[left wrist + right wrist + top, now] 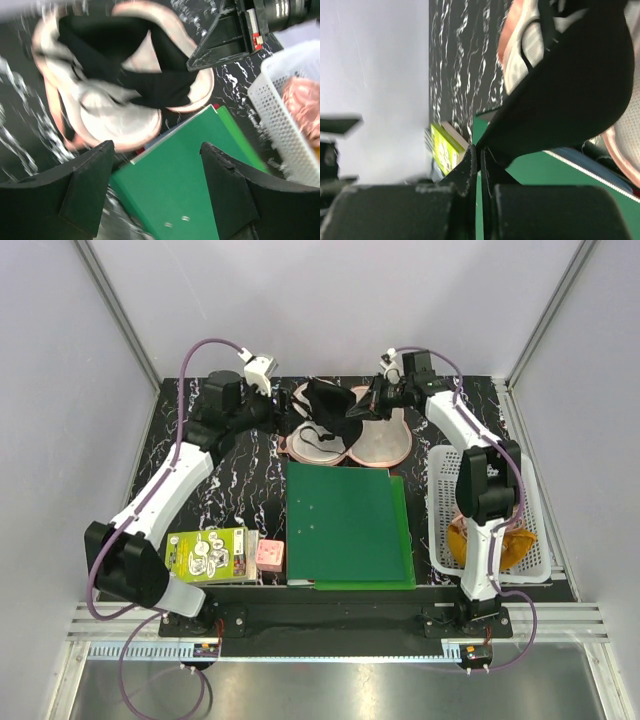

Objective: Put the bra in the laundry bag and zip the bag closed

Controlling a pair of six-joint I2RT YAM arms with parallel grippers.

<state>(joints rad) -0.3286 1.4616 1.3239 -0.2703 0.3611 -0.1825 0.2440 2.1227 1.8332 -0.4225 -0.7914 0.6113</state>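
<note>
The black bra (333, 408) hangs over the open laundry bag (385, 448) at the back of the table; the bag's pale cups face up. My right gripper (372, 403) is shut on the bra's edge and holds it up. The right wrist view shows the jaws (480, 156) pinched on the bra (580, 85), with the bag (517, 47) beyond. My left gripper (287, 410) is open and empty just left of the bag. In the left wrist view, its fingers (85, 190) are spread above the green folder, with the bra (110, 40) draped over the bag (115, 120).
A green folder (345, 525) lies in front of the bag. A white basket (440, 510) at the right holds a mustard-orange cloth (505, 543) and a pink cloth (300, 100). A yellow-green box (208, 553) and a pink block (270, 556) sit front left.
</note>
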